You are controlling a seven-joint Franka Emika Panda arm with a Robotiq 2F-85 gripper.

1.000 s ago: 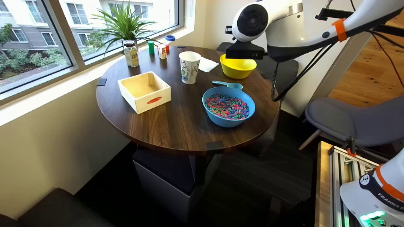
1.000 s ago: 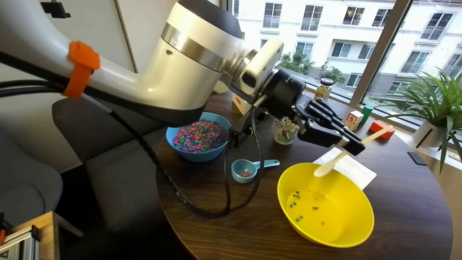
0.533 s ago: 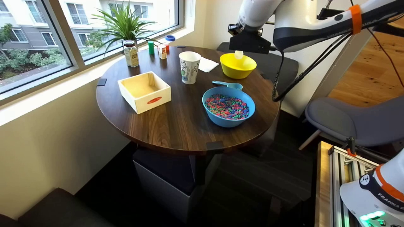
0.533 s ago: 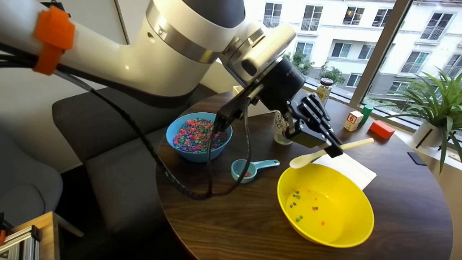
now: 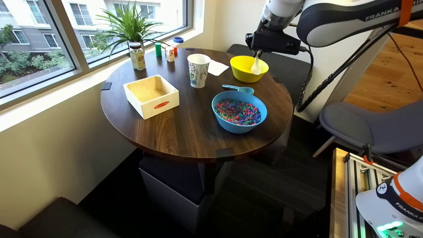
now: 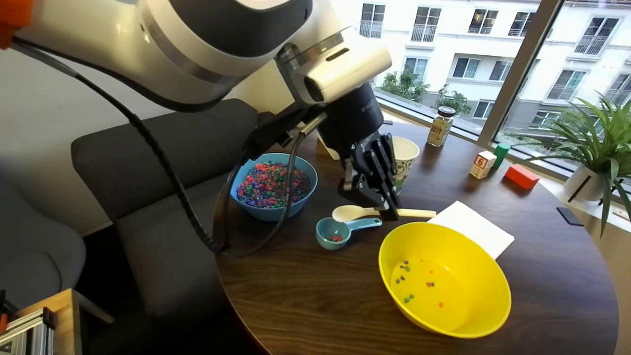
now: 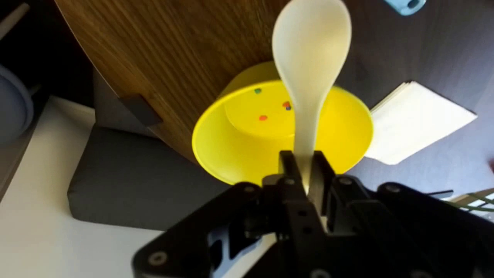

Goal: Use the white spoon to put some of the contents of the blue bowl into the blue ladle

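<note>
My gripper (image 6: 392,209) is shut on the handle of the white spoon (image 7: 310,46), which sticks out past the fingertips with its scoop bare. The spoon is held above the table; in an exterior view its scoop appears just behind the blue ladle (image 6: 323,239), and in another it overlaps the yellow bowl. A few red pieces lie in the ladle's cup. Beside the ladle stands the blue bowl (image 5: 238,128), filled with multicoloured contents (image 5: 238,110). In the wrist view only the tip of the ladle's handle (image 7: 409,5) shows, and the blue bowl is out of view.
The yellow bowl (image 6: 500,305), with several loose pieces inside, stands near the ladle. White napkins (image 6: 473,227) lie beside it. A paper cup (image 5: 198,71), a wooden box (image 5: 160,102), a glass jar (image 5: 137,58) and small blocks (image 6: 483,162) also occupy the round table.
The gripper has carried the spoon from over the yellow bowl and napkins toward the ladle and blue bowl, tilting the fingers further downward. It stayed shut throughout.
</note>
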